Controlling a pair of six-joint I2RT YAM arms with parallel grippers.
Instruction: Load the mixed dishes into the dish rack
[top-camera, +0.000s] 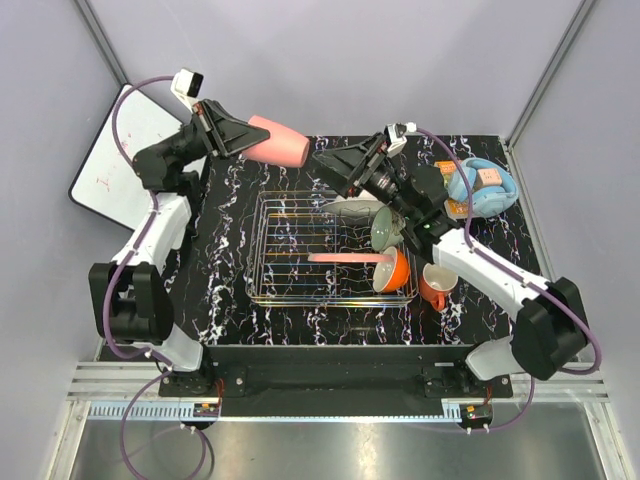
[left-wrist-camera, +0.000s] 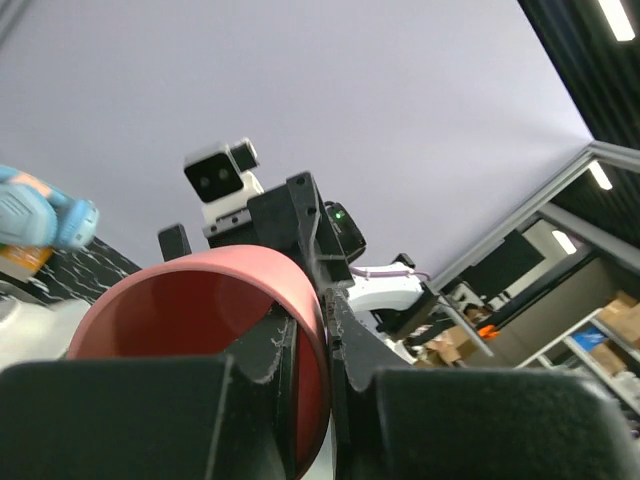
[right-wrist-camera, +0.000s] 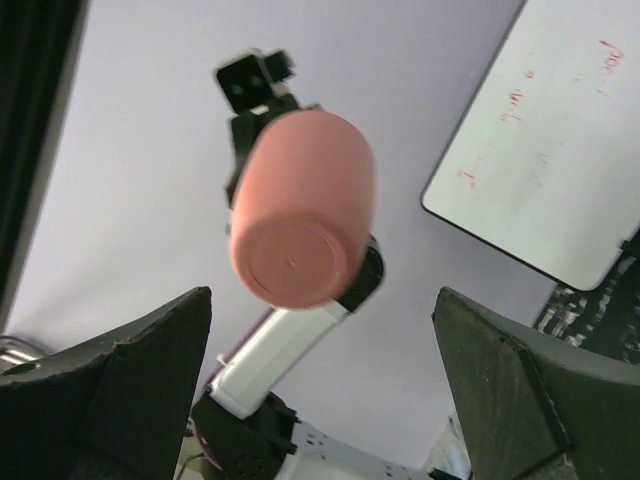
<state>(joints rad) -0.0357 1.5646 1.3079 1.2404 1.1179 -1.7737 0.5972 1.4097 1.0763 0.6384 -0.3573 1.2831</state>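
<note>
Upper centre: left gripper (top-camera: 250, 140) pinches the small smooth pink cup (top-camera: 282, 143) sideways by its rim; right gripper (top-camera: 326, 170) gapes opposite. A rim-only pinch could let it slip.

Whiteboard (top-camera: 112, 160) back-L; headphones (top-camera: 500, 195) back-R.

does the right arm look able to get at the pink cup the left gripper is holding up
Probably yes. The right gripper is open and faces the base of the pink cup, with nothing between them. The left gripper pinches only the rim end, leaving the base end free.
</note>
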